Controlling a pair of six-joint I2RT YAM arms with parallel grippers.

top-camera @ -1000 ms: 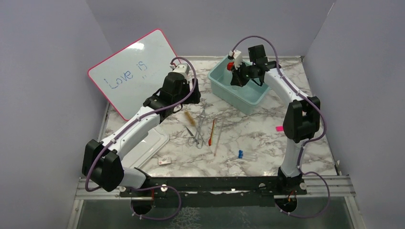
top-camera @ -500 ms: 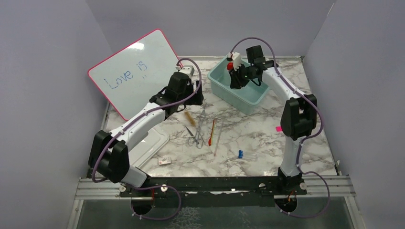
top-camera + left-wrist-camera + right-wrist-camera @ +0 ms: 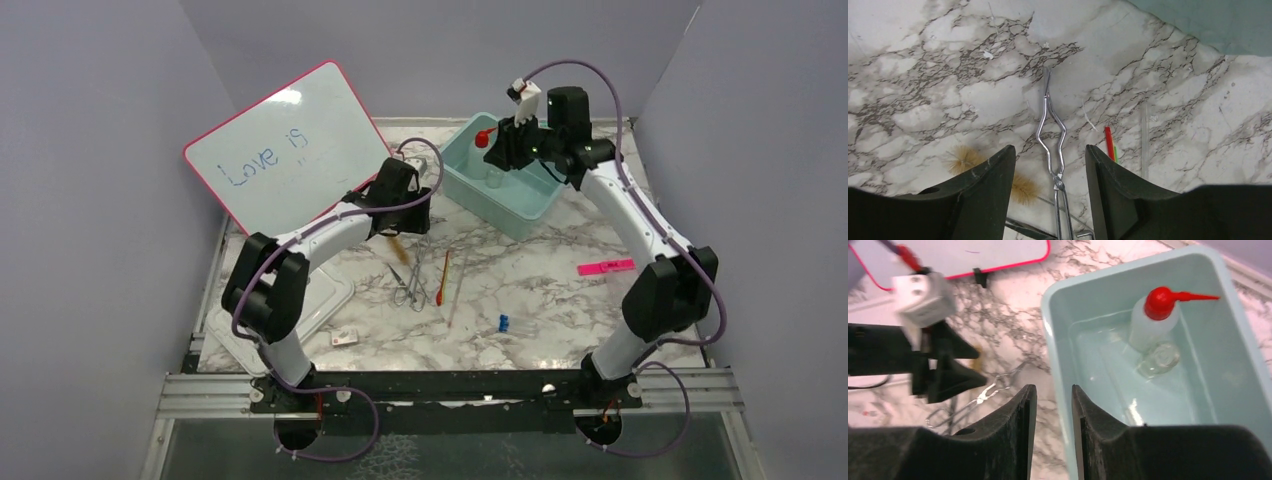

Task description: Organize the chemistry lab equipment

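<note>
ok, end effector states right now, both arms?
Left end effector: open, empty, over the metal forceps.
Right end effector: narrowly open, empty; the squeeze bottle sits in the teal bin.

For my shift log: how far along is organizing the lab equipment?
Done: the clear squeeze bottle with red nozzle stands in the teal plastic bin. In hand: nothing; the right gripper hangs open above the bin, the left gripper open above the metal forceps. Left: forceps, brown-bristle brush, thin red stick, clear rod on the marble table.
</note>
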